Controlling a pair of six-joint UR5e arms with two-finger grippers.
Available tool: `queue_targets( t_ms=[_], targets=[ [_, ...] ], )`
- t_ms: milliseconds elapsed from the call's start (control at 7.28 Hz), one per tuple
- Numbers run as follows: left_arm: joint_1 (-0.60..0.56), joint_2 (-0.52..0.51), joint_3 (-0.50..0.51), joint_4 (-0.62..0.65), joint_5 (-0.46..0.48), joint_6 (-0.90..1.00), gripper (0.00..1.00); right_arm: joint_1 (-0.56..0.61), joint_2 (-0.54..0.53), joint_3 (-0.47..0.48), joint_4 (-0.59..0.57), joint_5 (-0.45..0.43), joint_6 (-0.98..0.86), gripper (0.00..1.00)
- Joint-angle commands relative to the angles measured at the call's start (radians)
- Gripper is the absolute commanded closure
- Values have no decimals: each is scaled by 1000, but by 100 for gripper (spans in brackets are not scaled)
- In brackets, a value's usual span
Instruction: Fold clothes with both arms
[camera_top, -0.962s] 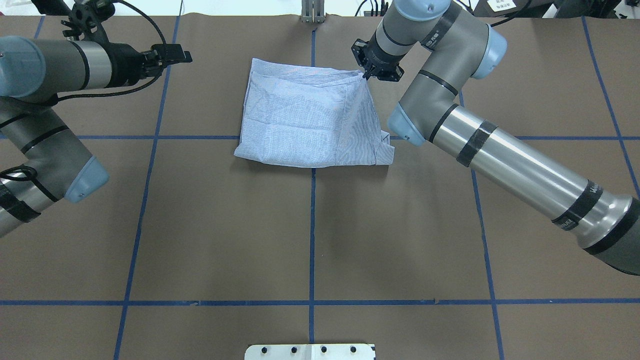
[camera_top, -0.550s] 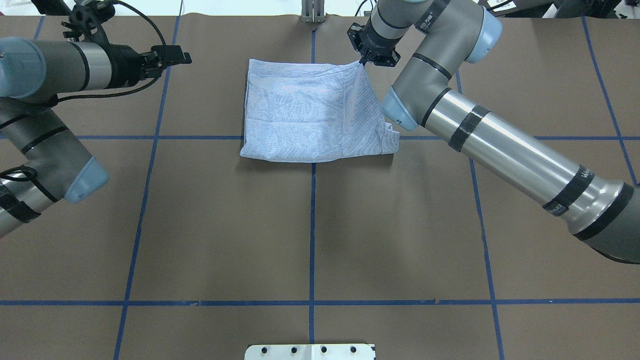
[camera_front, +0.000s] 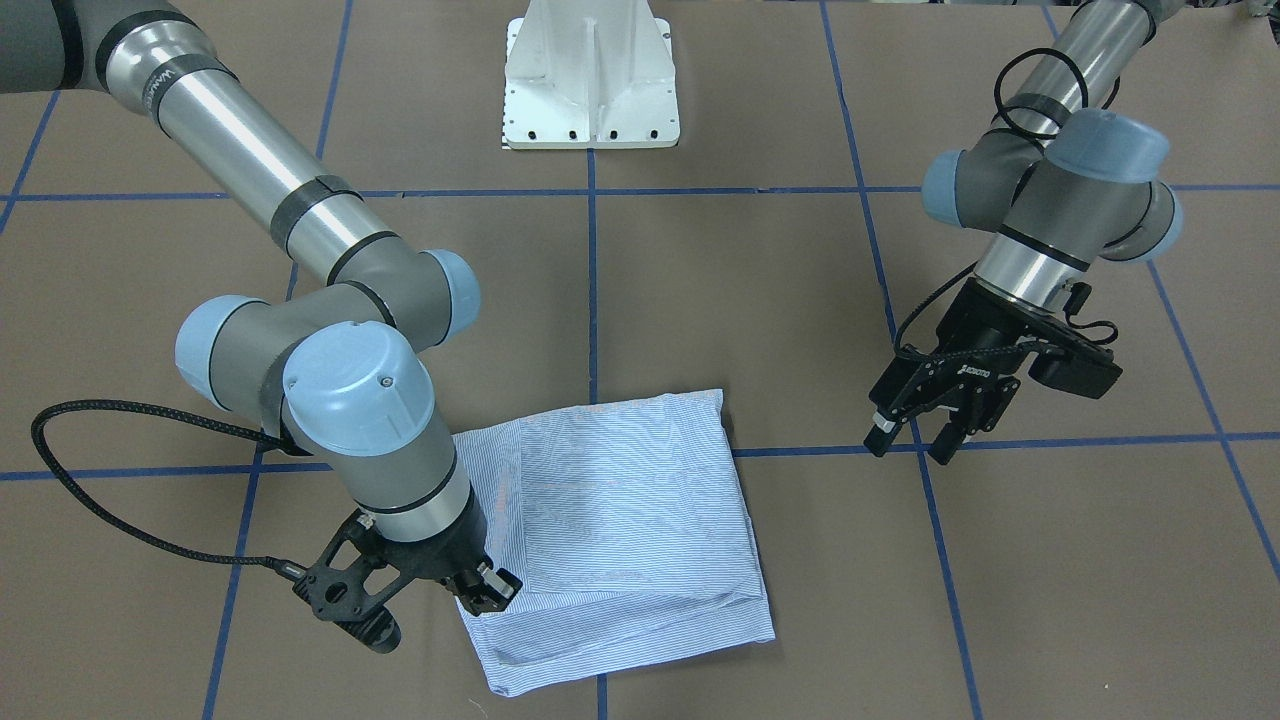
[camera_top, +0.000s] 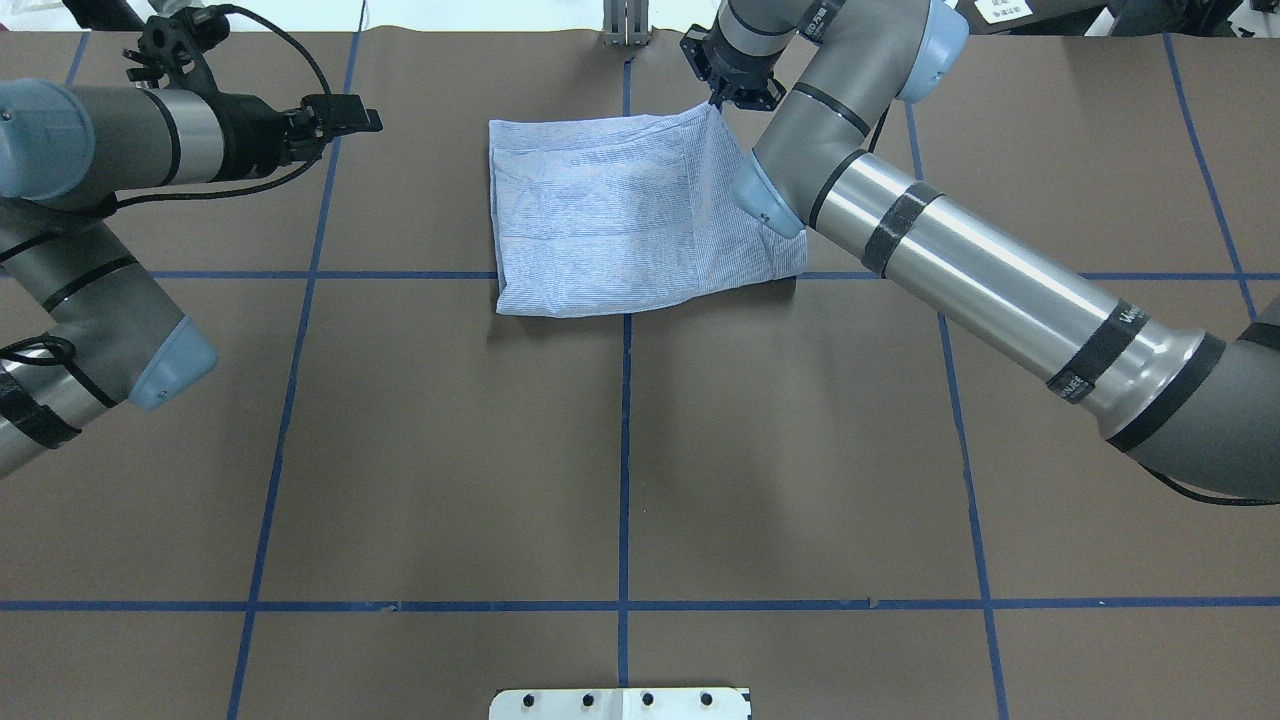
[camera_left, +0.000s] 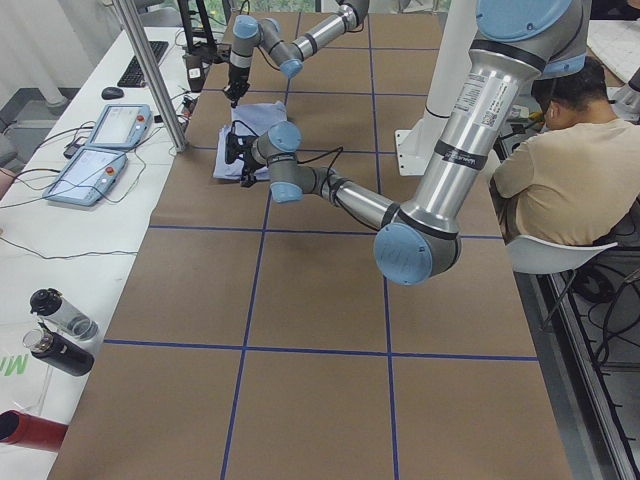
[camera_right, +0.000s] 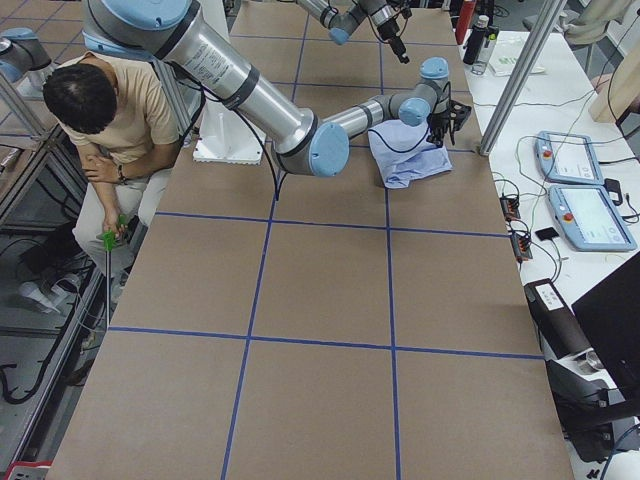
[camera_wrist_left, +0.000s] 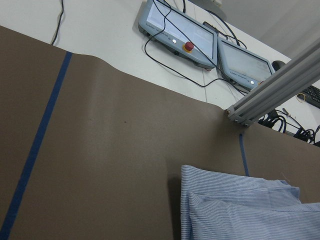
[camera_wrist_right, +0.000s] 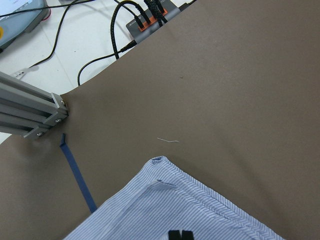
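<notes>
Since half a second ago the right gripper has hauled its corner of the striped shirt further toward the far table edge, and the folded bundle turned a little with it. Its jaws are pinched tight on that corner, with the cloth pulled up into a little peak there. Shirt's a rough rectangle on the brown paper-covered table, far centre, straddling the middle blue tape line. Left gripper hasn't budged, hovering well off to the shirt's left, fingers spread apart.
</notes>
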Motion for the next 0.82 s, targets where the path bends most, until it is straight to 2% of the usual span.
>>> queue_targets(
  t_ms=[0, 275, 687],
  targets=[
    [19, -6, -9, 1, 1, -113, 1, 0, 9, -13, 1, -10, 0, 100],
    [118, -18, -14, 0, 1, -278, 4, -1, 9, -14, 1, -12, 0, 100],
    [238, -21, -14, 0, 2, -423, 7, -3, 11, -45, 52, -12, 0, 100]
  ],
)
